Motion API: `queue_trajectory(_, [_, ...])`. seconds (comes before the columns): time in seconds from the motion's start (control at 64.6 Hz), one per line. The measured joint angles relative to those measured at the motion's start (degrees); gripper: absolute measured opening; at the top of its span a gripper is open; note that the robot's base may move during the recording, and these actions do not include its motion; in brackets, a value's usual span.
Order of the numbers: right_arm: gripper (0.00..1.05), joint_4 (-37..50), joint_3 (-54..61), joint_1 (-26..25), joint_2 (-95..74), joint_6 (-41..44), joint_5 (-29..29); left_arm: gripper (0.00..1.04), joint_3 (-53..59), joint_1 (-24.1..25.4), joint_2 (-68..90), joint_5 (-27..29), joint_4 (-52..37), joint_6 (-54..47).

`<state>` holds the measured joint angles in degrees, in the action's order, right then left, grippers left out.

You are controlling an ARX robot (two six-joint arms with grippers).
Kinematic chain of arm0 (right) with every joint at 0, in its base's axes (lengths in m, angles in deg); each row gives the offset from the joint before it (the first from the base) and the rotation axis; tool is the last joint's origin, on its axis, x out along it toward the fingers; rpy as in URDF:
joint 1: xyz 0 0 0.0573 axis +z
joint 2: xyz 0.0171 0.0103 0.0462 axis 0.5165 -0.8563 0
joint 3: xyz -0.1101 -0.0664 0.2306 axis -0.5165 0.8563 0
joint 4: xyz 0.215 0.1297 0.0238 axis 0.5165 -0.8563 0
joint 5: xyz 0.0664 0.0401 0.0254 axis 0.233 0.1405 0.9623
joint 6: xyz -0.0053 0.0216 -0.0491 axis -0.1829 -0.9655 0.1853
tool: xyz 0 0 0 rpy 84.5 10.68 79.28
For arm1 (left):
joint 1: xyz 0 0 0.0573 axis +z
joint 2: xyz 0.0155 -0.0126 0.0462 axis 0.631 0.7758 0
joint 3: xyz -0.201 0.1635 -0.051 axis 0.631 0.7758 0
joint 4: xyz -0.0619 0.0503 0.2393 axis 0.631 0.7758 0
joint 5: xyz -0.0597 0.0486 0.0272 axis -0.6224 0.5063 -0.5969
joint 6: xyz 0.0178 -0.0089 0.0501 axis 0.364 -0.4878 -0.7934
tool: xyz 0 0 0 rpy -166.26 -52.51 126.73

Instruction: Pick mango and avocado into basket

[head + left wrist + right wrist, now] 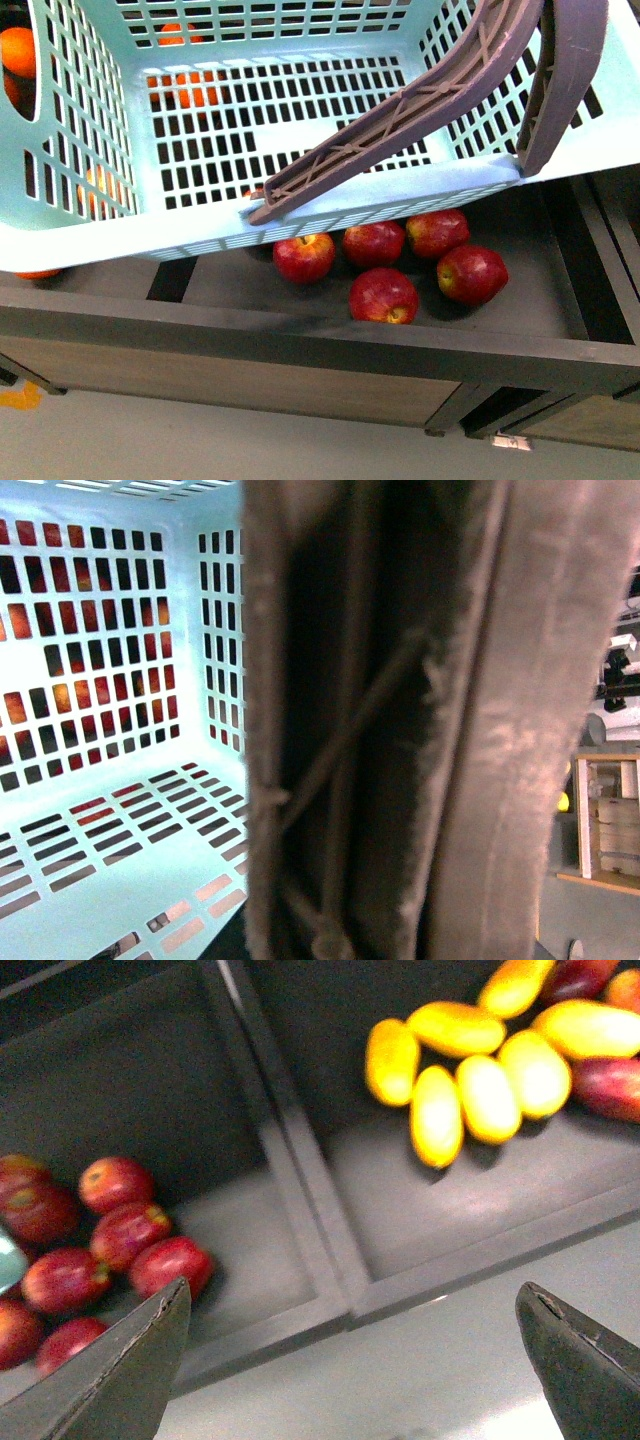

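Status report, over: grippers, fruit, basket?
Right gripper open, empty; left gripper not in view. Basket empty. Mangoes lie in their bin, no avocado seen. Nothing blocks the mangoes.

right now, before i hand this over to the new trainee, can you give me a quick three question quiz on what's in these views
1. True or false: the basket already holds fruit.
2. In the right wrist view, what lies in the compartment next to the red apples? A oranges, B mangoes, C pears.
3. Fill in: the right gripper has its jaws ____.
Key: 1 false, it is empty; 2 B; 3 open, holding nothing.
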<state>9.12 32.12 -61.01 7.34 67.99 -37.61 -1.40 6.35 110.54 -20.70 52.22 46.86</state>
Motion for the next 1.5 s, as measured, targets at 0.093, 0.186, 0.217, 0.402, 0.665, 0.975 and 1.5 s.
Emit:
queue_trajectory(0.093, [0.96,9.2,-4.3,-4.7,-13.8,5.5,1.0,0.14,0.0,0.0,0.0,0.3,0.0,-0.1])
queue_trajectory(0.186, [0.96,13.2,-9.9,-7.4,-26.5,9.4,1.6,0.14,0.0,0.0,0.0,0.2,0.0,-0.1])
queue_trajectory(0.217, [0.96,14.4,-12.1,-8.2,-31.1,10.9,1.0,0.14,0.0,0.0,0.0,0.1,0.0,0.0])
queue_trajectory(0.402, [0.96,14.6,-24.7,-10.7,-53.3,15.0,-1.8,0.14,0.0,0.0,0.0,0.0,0.0,0.0])
queue_trajectory(0.665, [0.96,11.6,-38.1,-10.3,-70.5,13.7,-2.3,0.14,0.0,0.0,0.0,0.1,0.0,0.0])
queue_trajectory(0.975, [0.96,10.0,-49.5,-7.2,-82.4,8.1,-4.0,0.14,0.0,0.0,0.0,0.0,0.0,0.0])
queue_trajectory(1.5, [0.96,4.5,-67.5,-1.8,-95.9,2.2,-5.4,0.14,0.0,0.0,0.0,0.1,0.0,0.0])
